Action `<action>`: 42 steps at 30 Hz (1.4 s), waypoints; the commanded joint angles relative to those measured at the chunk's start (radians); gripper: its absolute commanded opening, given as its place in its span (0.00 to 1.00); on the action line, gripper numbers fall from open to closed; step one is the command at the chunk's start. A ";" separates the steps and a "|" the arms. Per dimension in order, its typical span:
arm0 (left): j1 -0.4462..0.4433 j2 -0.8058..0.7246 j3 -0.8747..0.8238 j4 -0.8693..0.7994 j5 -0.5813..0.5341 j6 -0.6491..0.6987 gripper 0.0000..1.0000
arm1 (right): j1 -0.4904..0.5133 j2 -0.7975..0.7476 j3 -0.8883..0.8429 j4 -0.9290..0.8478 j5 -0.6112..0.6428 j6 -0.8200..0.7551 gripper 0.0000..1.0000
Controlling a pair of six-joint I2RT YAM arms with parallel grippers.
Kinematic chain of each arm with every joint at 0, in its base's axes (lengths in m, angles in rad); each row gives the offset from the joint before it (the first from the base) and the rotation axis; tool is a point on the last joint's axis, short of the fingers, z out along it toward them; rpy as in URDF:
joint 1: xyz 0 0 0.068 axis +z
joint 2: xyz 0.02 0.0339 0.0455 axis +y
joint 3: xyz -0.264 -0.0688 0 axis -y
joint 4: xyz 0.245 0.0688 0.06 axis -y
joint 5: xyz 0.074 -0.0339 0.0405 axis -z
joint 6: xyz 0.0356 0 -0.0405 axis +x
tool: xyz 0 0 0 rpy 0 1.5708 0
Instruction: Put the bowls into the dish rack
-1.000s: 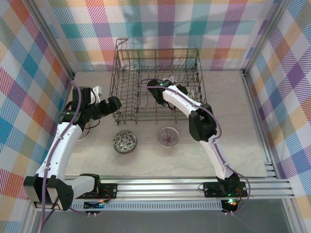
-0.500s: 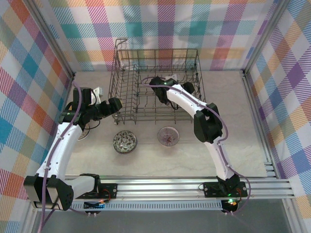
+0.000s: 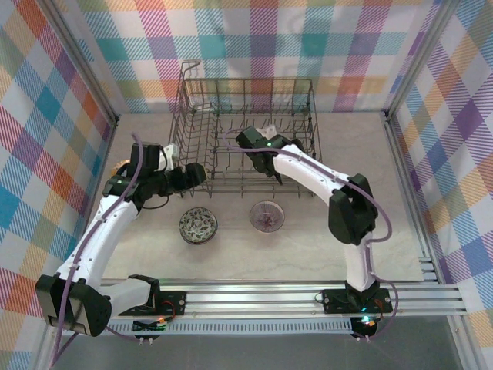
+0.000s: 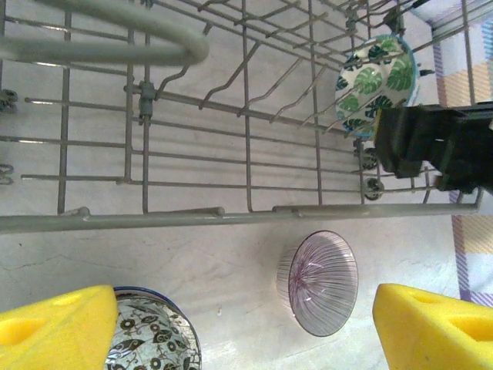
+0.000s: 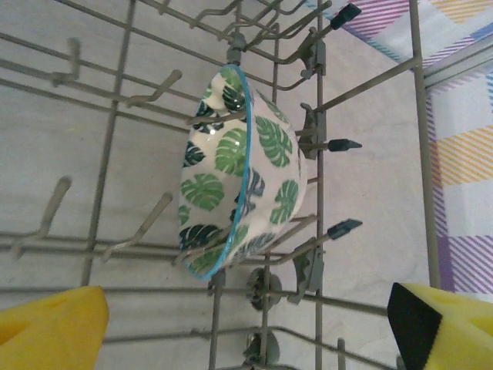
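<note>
Two bowls unloaded on tabletop (image 3: 385,231), dish rack's (image 3: 248,79) 6 o'clock: floral bowl (image 3: 198,225), purple bowl (image 3: 266,216) | green-leaf bowl (image 5: 235,173) on edge among tines, 3 o'clock | right tool (image 5: 246,331) open, off it | left tool (image 4: 246,331) open, empty | next, likely: left pinches purple rim.

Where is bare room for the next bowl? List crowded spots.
Free: in the dish rack, the tine rows left of the green-leaf bowl; the table between rack and right wall. Crowded: the rack's right end, with that bowl and the right gripper; the front, with the floral bowl and striped bowl.
</note>
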 commanded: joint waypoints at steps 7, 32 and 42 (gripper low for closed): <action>-0.190 -0.030 0.008 -0.085 -0.161 -0.052 0.86 | 0.009 -0.333 -0.267 0.138 -0.175 0.005 0.95; -0.610 0.397 -0.032 0.212 -0.337 -0.487 0.84 | 0.009 -0.947 -0.828 0.184 -0.442 0.066 0.92; -0.621 0.504 -0.018 0.266 -0.349 -0.549 0.66 | 0.009 -0.942 -0.874 0.207 -0.450 0.039 0.92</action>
